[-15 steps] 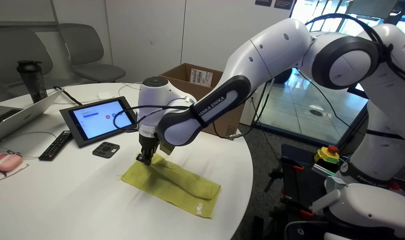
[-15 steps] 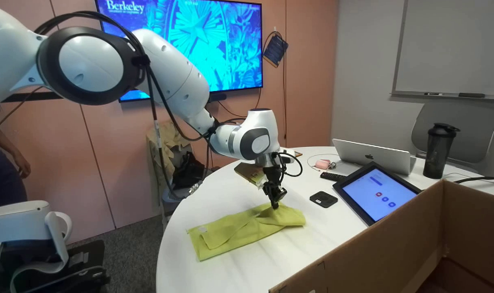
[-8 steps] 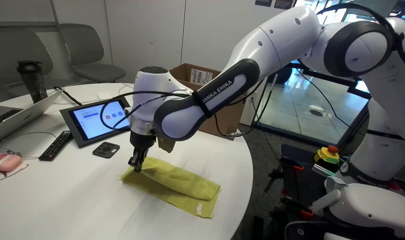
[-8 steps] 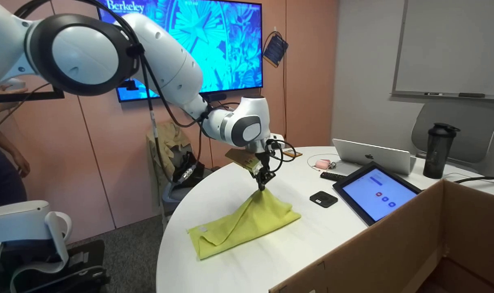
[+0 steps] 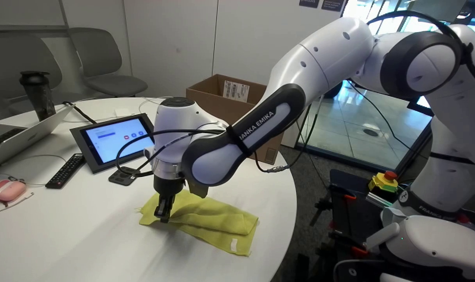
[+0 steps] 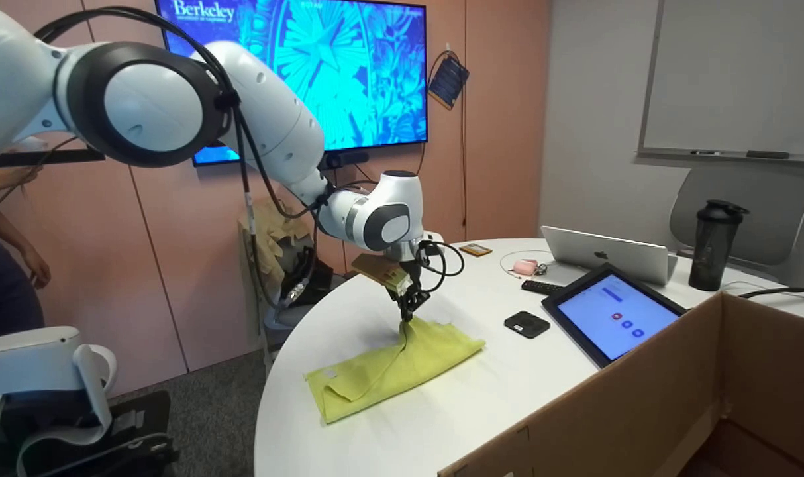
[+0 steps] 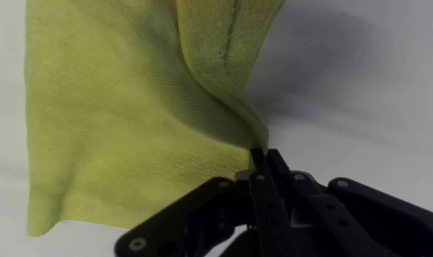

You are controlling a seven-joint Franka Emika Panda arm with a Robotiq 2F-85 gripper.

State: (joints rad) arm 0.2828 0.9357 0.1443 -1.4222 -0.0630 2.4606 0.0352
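Observation:
A yellow-green cloth, partly folded over, lies on the white round table in both exterior views (image 5: 222, 221) (image 6: 435, 354). My gripper (image 5: 163, 219) is shut on a pinched edge of the cloth, and it also shows in an exterior view (image 6: 406, 318). The held edge is raised a little above the table, and the cloth rises to a peak at the fingertips. In the wrist view the dark fingers (image 7: 266, 153) are close together with the cloth edge (image 7: 261, 132) between them. A flat part of the cloth spreads to the left there.
On the white table (image 5: 85, 243) are a tablet on a stand (image 5: 116, 137), a black puck-like device (image 6: 526, 324), a remote (image 5: 65, 171), a pink case (image 5: 10, 190), a laptop (image 6: 607, 255) and a dark bottle (image 6: 714, 245). An open cardboard box (image 6: 614, 397) stands at the edge.
My gripper has risen from the cloth, lifting its edge, then moved across the cloth and come down somewhat. The lifted edge has followed it, and the folds have shifted.

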